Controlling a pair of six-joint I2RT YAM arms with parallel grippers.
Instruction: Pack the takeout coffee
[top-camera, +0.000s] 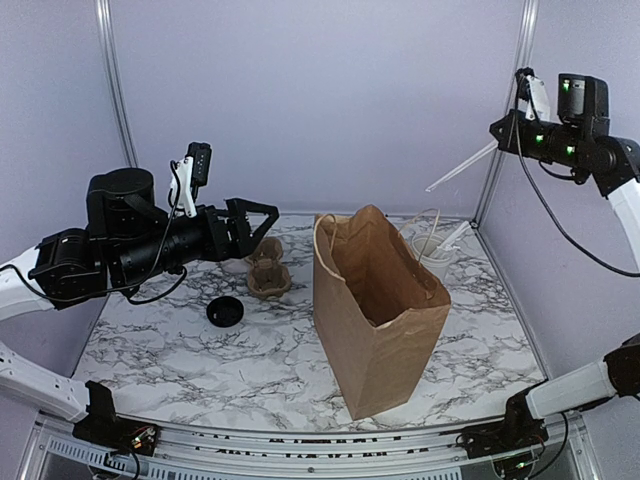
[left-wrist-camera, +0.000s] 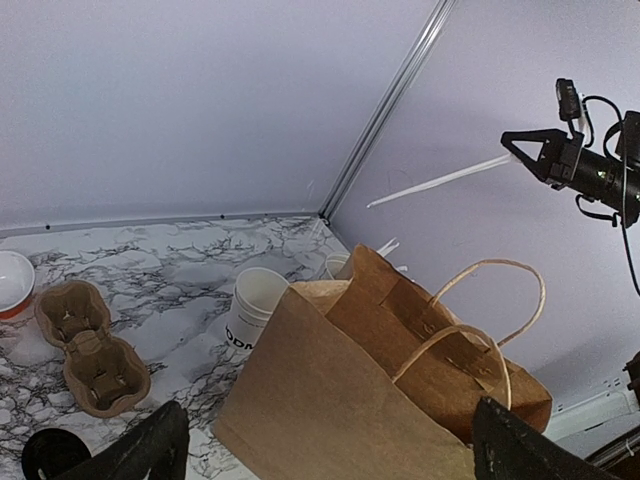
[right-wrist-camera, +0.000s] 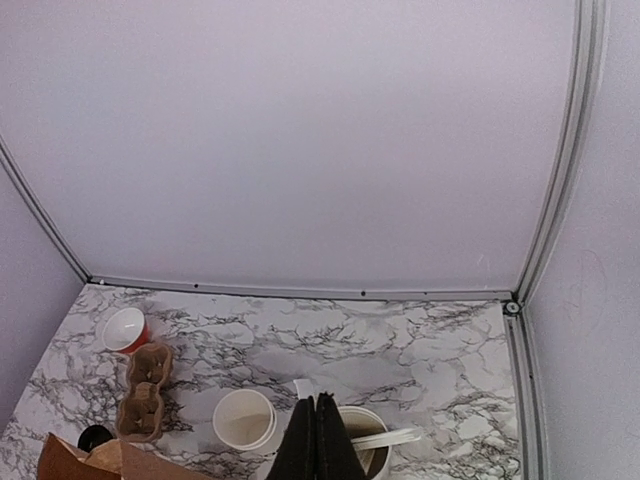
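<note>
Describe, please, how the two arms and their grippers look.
Both arms mix white links with bulky black joint housings and loose black cables. The left arm has a white bracket with a small black camera at its wrist; the left gripper is black with triangular jaws. The right arm shows green lights on its housing; the right gripper is black and pointed.

Lab booth: plain walls (top-camera: 320, 100), aluminium posts (top-camera: 113, 80), marbled tabletop (top-camera: 250, 350)

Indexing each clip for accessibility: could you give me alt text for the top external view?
An open brown paper bag stands on the marble table. The left gripper, jaws open, hangs by a cardboard cup carrier at the left rear. The right gripper, raised at upper right, pinches a long white stick.
</note>
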